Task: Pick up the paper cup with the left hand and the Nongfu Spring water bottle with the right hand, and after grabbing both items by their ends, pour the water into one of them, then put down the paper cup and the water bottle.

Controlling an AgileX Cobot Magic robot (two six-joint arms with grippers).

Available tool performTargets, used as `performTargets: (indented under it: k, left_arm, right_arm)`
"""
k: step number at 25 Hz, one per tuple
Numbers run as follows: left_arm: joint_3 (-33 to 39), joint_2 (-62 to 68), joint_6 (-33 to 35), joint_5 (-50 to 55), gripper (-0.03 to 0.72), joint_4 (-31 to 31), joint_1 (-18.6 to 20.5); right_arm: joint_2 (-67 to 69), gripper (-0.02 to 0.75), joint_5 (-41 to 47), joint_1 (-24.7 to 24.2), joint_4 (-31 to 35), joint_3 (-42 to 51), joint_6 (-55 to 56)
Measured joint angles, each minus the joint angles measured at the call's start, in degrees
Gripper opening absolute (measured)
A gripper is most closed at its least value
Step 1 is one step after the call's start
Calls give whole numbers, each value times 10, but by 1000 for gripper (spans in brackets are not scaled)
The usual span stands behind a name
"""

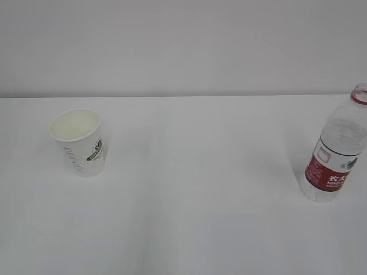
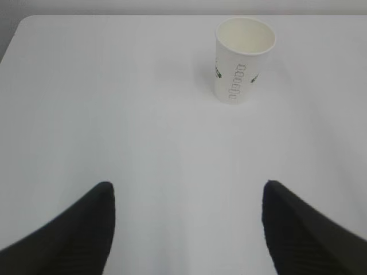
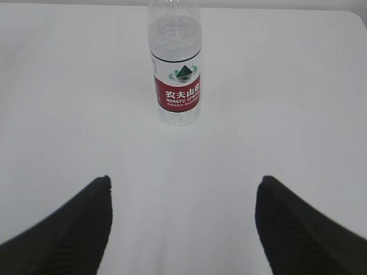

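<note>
The white paper cup [image 1: 78, 142] stands upright on the left of the table, mouth up and empty; in the left wrist view the paper cup [image 2: 241, 60] is ahead and a little right of my left gripper [image 2: 187, 186]. That gripper is open, with only bare table between its fingers. The Nongfu Spring water bottle [image 1: 337, 146] stands upright at the right edge, uncapped, with a red neck ring. In the right wrist view the bottle [image 3: 175, 63] stands ahead of my open right gripper [image 3: 182, 180], slightly left of centre. Neither gripper shows in the exterior view.
The white table [image 1: 195, 189] runs back to a pale wall [image 1: 183, 46]. Its rounded far-left corner [image 2: 23, 23] shows in the left wrist view and its far-right corner [image 3: 352, 14] in the right wrist view.
</note>
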Motion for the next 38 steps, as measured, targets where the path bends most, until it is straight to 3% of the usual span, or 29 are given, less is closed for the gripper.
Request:
performTargets:
  k: [29, 33, 38]
  left_arm:
    - [0, 0, 0, -5, 551, -3, 0]
    - [-4, 0, 0, -13, 529, -3, 0]
    - [-10, 2, 0, -100, 522, 1, 0]
  right_arm:
    - [0, 586, -6, 0, 17, -1, 0]
    - [0, 586, -46, 0, 16, -10, 0]
    - [12, 586, -92, 0, 16, -10, 0]
